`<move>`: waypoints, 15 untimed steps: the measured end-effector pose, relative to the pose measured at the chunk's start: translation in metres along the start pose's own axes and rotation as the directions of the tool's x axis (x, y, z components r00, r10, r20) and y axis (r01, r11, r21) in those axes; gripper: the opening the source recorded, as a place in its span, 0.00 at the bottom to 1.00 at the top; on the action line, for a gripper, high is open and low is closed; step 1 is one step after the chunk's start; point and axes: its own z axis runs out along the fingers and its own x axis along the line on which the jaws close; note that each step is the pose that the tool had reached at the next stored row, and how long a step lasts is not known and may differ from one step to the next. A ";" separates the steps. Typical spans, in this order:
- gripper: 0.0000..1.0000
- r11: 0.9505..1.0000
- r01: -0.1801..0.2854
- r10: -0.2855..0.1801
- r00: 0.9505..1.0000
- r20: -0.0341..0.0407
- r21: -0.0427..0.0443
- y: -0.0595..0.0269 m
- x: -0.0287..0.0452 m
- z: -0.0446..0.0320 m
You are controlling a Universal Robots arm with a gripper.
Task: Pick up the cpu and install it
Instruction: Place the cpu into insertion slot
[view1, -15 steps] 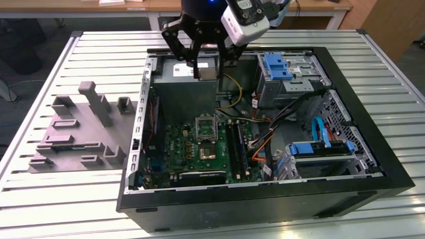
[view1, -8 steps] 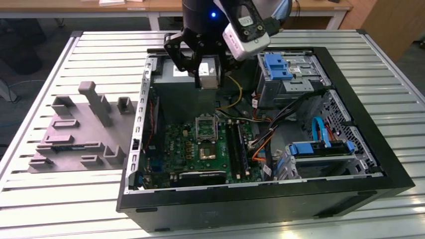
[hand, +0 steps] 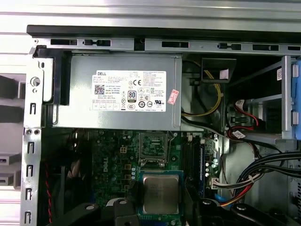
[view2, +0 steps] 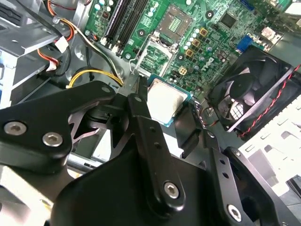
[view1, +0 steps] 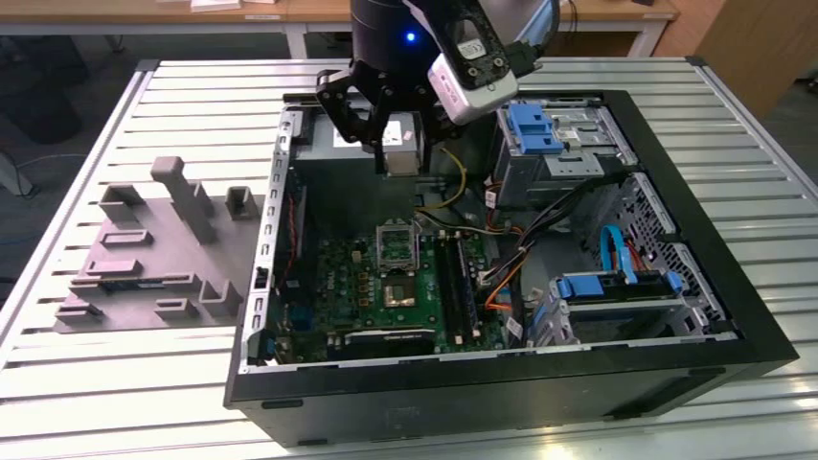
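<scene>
Aloft, the hand (view1: 400, 165) holds the cpu (view2: 164, 101) above the case (view1: 511, 388).

Silver cpu (hand: 161, 194) near motherboard socket (hand: 153, 145)

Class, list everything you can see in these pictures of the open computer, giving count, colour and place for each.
computer case: one, black, open, lying on the table
table: one, pale, slatted, under everything
motherboard: one, green, inside the case
socket: one, metal-framed, empty, on the motherboard
power supply: one, grey, inside the case beside the motherboard
fan: one, black, at the case wall
drive carriers: two, blue, inside the case
tray: one, grey, on the table at the exterior view's left of the case
cpu: one, silver-grey, held above the motherboard
gripper: one, black, shut on the cpu
</scene>
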 end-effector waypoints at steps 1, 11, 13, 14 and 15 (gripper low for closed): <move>0.47 1.000 0.000 0.000 1.000 0.000 0.000 0.0000 0.0000 0.0000; 0.47 1.000 0.000 0.000 1.000 -0.003 0.000 -0.0128 0.0001 0.0106; 0.47 1.000 0.000 0.000 1.000 -0.003 -0.001 -0.0170 -0.0001 0.0142; 0.47 1.000 0.000 0.000 1.000 -0.003 0.000 -0.0183 -0.0004 0.0159; 0.47 1.000 0.000 0.000 1.000 -0.003 0.000 -0.0193 -0.0008 0.0176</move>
